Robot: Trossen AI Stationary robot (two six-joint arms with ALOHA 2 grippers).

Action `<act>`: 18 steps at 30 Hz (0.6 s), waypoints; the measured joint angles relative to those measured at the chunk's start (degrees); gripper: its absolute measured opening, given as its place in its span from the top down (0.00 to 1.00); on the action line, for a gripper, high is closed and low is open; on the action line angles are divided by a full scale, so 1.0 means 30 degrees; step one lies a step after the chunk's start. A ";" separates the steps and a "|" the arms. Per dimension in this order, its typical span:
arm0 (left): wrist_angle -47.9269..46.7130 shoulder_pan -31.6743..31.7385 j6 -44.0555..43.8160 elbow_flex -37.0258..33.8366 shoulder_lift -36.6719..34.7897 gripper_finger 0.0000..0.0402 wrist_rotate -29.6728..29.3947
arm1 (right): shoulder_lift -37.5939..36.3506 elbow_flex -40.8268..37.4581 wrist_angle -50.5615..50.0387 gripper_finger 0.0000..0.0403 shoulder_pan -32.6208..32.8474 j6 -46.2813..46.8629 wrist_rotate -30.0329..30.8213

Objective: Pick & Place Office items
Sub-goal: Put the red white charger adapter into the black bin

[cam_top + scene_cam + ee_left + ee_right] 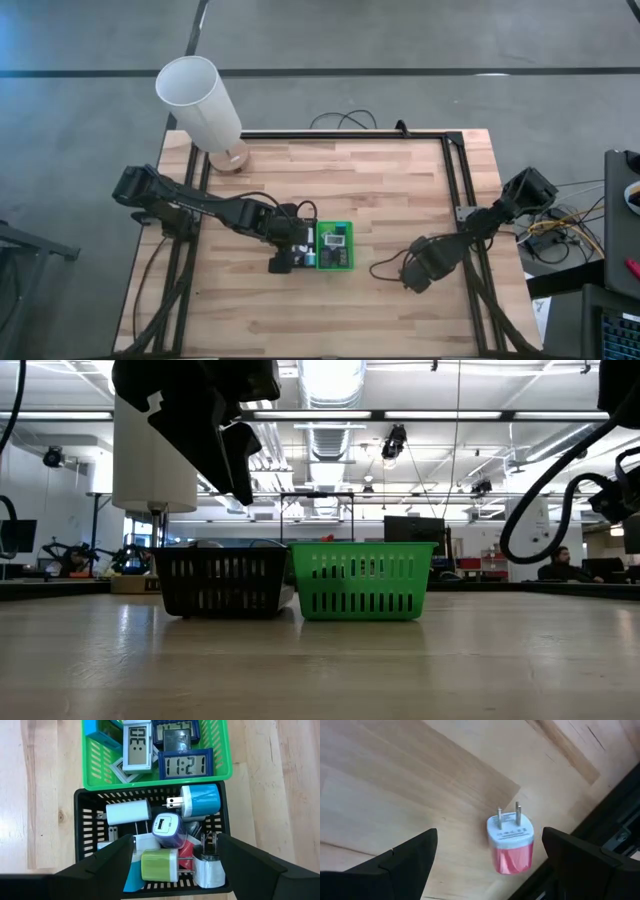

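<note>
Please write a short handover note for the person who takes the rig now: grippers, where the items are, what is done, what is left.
Left gripper: open, empty, above the black basket holding plug chargers, purple one on top.
Right gripper: open, empty, over a pink charger lying alone on the table.
Green basket: holds small clocks.
Done: most items are in baskets.
Left: probably the pink charger; which basket, I cannot tell.

— Where is the dark left arm?
— It stretches in from the table's left edge toward the middle, its left gripper (175,857) hanging with both fingers spread apart, nothing between them.
— And the dark right arm?
— Bent at the table's right side, right gripper (487,852) wide open, pointing down.
</note>
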 joint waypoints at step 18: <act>-0.0007 0.0000 -0.0079 0.0000 0.0000 0.27 -0.0001 | -0.0007 -0.0433 0.0022 0.19 0.0197 0.0620 -0.1608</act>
